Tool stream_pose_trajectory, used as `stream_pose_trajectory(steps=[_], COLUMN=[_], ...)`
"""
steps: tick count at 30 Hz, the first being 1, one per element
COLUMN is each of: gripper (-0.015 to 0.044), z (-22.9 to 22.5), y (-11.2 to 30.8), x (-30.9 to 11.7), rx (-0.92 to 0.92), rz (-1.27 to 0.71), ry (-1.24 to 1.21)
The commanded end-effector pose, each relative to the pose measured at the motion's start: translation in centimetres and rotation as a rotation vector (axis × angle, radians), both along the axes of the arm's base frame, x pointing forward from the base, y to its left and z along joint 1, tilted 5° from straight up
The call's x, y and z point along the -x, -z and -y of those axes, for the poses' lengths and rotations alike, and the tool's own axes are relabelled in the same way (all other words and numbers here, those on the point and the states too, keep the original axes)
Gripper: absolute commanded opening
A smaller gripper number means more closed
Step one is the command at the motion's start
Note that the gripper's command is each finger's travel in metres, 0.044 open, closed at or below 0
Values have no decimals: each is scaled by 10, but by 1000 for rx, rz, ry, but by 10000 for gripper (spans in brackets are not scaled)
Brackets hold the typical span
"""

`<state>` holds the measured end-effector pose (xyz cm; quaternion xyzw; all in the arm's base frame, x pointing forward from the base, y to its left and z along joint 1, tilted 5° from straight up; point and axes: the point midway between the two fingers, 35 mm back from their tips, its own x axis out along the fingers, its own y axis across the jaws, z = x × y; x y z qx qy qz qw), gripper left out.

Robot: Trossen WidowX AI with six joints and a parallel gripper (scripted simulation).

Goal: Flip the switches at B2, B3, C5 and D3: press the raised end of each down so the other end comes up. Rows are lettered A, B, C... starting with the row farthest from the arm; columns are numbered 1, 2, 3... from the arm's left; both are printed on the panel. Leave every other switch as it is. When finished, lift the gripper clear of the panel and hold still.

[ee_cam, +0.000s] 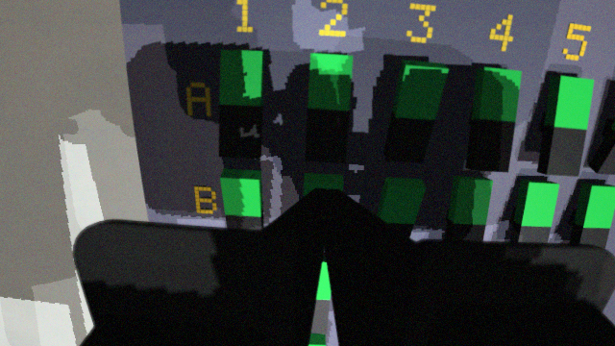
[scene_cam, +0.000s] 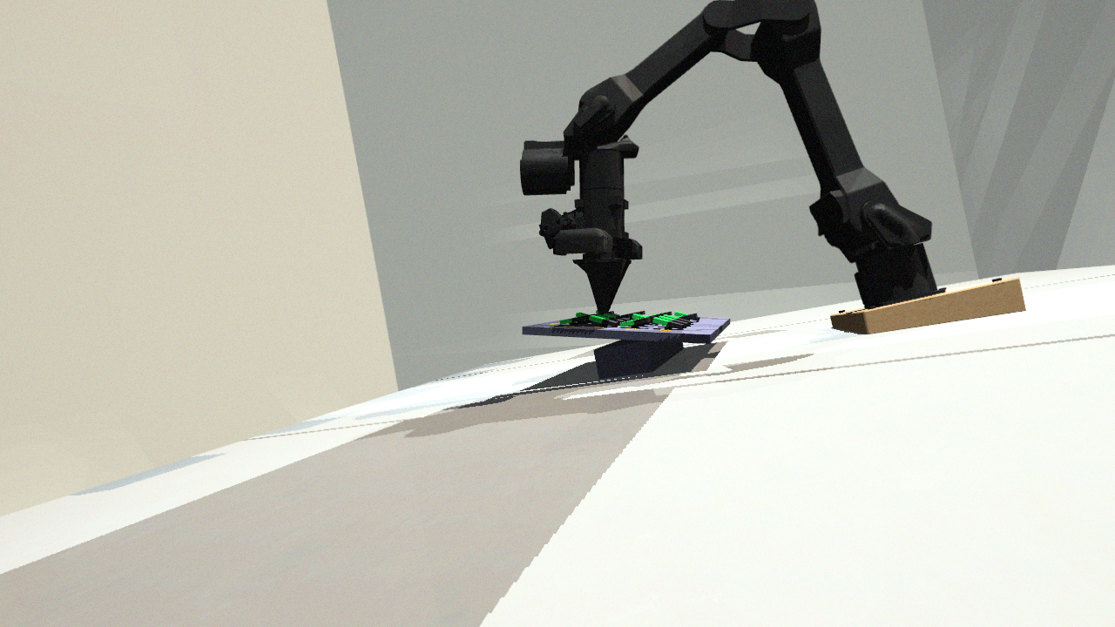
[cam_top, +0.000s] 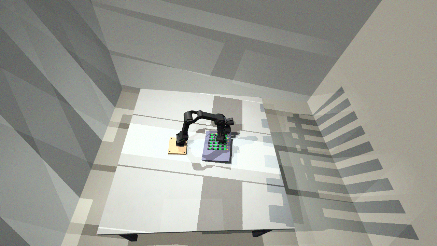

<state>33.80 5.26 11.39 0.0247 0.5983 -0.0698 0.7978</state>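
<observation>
Switch B2 (ee_cam: 323, 181) lies directly beneath the pincer's (cam_top: 220, 141) (scene_cam: 604, 312) (ee_cam: 324, 194) tip, partly hidden; pincer together, gripping nothing; contact unclear.

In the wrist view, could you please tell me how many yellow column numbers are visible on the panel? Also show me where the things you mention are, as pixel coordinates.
5: they run left to right along the panel's (cam_top: 216, 156) (scene_cam: 706, 330) (ee_cam: 192, 29) top edge, 1 to 5, above row A; more may lie outside the picture.
</observation>
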Motion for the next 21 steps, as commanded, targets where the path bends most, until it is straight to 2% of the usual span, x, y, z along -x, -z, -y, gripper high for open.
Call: stream_pose_trajectory(steps=[1,21], gripper=[0,0], z=[-1,-1], y=[2,4], x=[0,-1], rx=[-3,-3], rz=[-4,-4], ry=[-7,-7])
